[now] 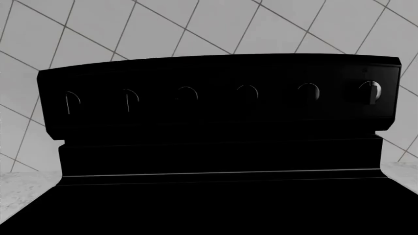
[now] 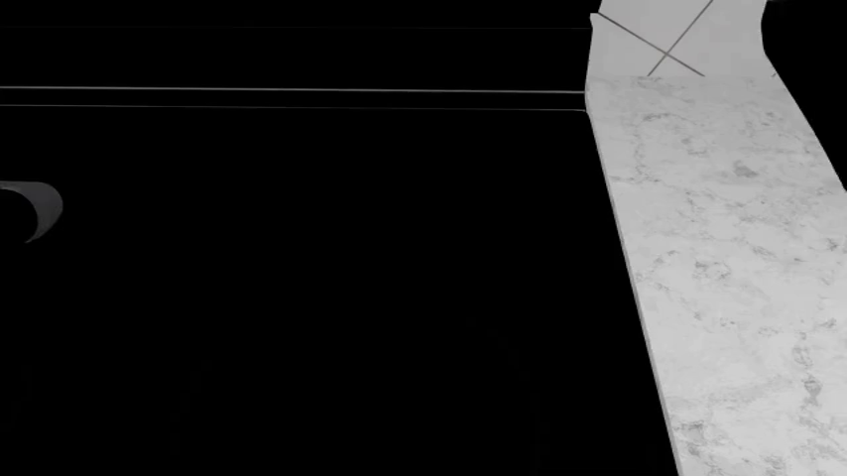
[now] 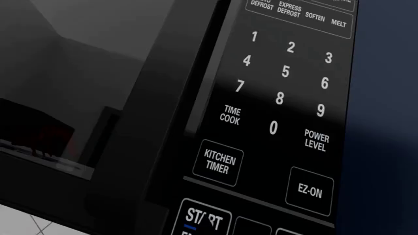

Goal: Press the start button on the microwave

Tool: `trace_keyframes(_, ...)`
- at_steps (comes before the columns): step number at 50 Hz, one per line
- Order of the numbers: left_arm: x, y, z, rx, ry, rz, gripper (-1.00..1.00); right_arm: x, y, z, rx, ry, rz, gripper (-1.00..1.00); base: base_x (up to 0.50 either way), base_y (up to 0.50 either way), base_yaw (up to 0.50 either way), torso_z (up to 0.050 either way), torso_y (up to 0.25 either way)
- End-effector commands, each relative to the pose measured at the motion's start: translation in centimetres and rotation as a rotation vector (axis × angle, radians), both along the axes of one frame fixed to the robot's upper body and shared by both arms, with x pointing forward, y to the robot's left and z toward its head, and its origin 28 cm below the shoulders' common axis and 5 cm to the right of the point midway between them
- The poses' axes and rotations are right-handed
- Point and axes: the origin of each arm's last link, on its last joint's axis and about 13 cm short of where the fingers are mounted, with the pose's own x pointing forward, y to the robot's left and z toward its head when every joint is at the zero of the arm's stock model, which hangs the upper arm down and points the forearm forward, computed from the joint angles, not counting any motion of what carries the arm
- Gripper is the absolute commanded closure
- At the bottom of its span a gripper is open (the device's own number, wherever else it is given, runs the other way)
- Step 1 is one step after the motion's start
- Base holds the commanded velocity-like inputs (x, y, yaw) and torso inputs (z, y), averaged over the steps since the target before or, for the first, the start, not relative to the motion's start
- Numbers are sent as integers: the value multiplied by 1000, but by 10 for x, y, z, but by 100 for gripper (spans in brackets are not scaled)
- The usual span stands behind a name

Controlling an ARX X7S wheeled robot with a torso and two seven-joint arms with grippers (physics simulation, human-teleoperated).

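The right wrist view is very close to the microwave's black control panel point(image 3: 287, 88), with white number keys and labelled buttons. The START button point(image 3: 196, 215) sits at the frame's lower edge, beside the door's glass point(image 3: 78, 88). A dark pointed tip of my right gripper point(image 3: 212, 224) covers part of the word START and seems to touch the button; its jaws do not show against the black panel. My left gripper shows in no view. The microwave does not appear in the head view.
The left wrist view faces a black stove backguard point(image 1: 216, 93) with several knobs point(image 1: 369, 92) against a white tiled wall point(image 1: 196, 24). The head view shows the black stove top point(image 2: 292, 278) and a marble counter strip point(image 2: 728, 278) at the right.
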Motion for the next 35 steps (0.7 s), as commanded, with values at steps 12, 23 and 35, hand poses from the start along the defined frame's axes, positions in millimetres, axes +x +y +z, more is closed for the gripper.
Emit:
trace_keyframes(12,-3,1,-2,1,5,-1,-100,38,-4,2,10,67,-28,100,0,0,0,0,0)
trace_keyframes(23,-4,2,-5,0,11,3,-100,55,0,-3,9,114,-23,100,3,0,0,0,0)
trace_keyframes(35,-3,2,-6,3,15,5,-100,66,-2,-12,21,161,-29,100,12,2,7,2,0)
